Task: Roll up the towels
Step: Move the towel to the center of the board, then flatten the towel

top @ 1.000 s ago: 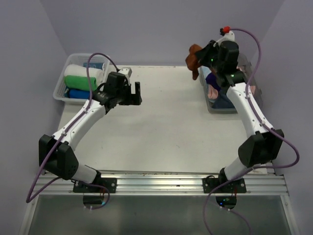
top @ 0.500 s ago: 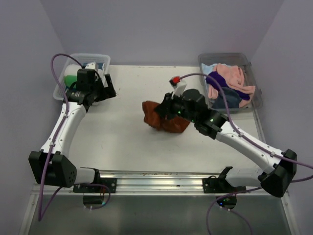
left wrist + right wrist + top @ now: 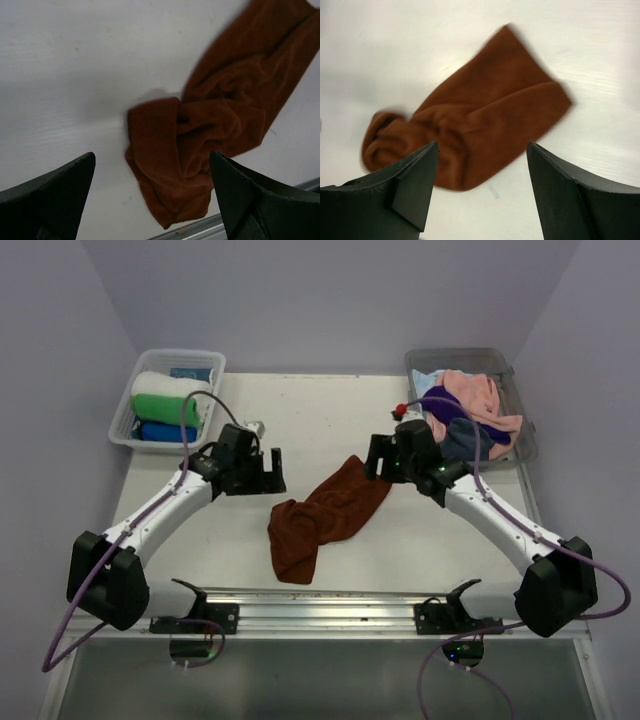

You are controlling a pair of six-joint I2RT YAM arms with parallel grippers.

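A rust-brown towel (image 3: 325, 515) lies crumpled in a long diagonal strip on the white table; it also shows in both wrist views (image 3: 215, 120) (image 3: 480, 115). My right gripper (image 3: 380, 468) (image 3: 482, 145) hovers open over the towel's upper right end, holding nothing. My left gripper (image 3: 268, 472) (image 3: 151, 157) is open just left of the strip, above its bunched lower end. More towels, pink (image 3: 470, 395), purple (image 3: 445, 405) and dark grey-blue (image 3: 460, 445), are heaped in the right bin. Rolled white (image 3: 165, 383), green (image 3: 165, 407) and blue (image 3: 160, 432) towels lie in the left bin.
A clear plastic bin (image 3: 125, 435) stands at the table's back left corner and another (image 3: 525, 445) at the back right. A metal rail (image 3: 320, 605) with both arm bases runs along the near edge. Purple walls close in the sides.
My right gripper brought the rust-brown towel from above the right bin to the table, dragged it out into a strip and opened. My left arm swung from the left bin toward the towel.
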